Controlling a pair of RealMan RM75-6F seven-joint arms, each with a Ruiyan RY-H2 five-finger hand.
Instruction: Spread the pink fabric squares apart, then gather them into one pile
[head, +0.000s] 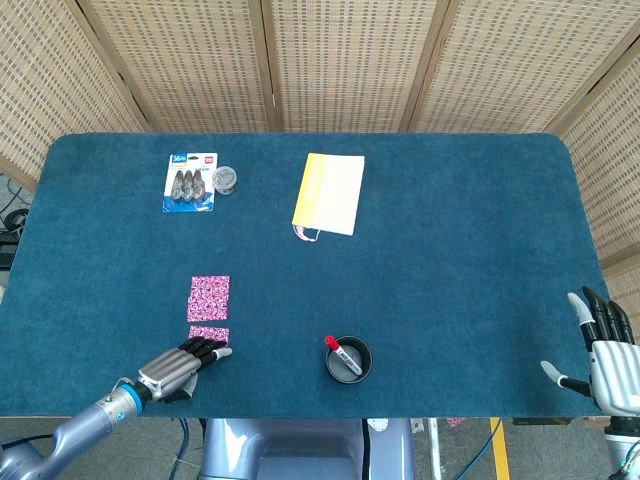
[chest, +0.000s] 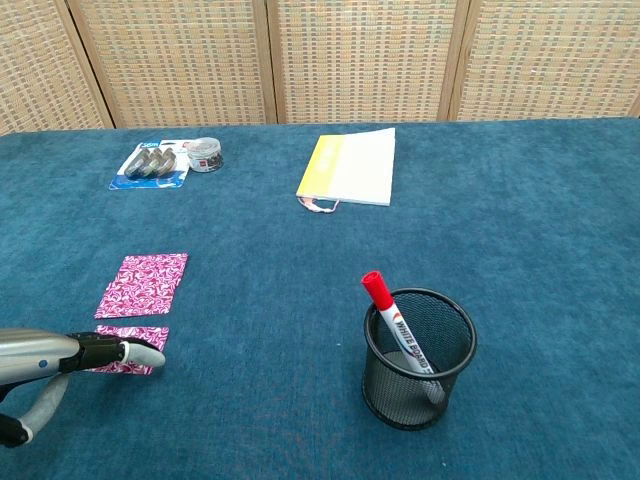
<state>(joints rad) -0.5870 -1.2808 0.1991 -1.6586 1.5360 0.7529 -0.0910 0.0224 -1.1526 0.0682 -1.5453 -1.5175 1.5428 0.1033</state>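
Where the red-capped marker (chest: 398, 325) stands in the mesh cup (chest: 418, 360), its barrel reads "WHITE BOARD". Near the counter's front-left edge, the left hand (head: 182, 362) presses flat fingers on one pink fabric square (chest: 131, 337), half hidden; another square (head: 208, 297) lies just beyond. The right hand (head: 603, 349), spread and empty, hangs off the front-right corner.

1. We see a tabletop (head: 450, 250) covered in deep teal, carpet-like cloth, with rounded far corners in the head view.
2. Behind it we find a folding screen (head: 350, 60) of woven, cane-like panels set in light wooden frames; it wraps around the far side and both ends.
3. In the chest view the same screen (chest: 360, 55) fills the whole background above the tabletop's far edge.
4. Below the near edge we glimpse grey floor with a yellow stripe (head: 497, 450).
5. The light is even and soft.
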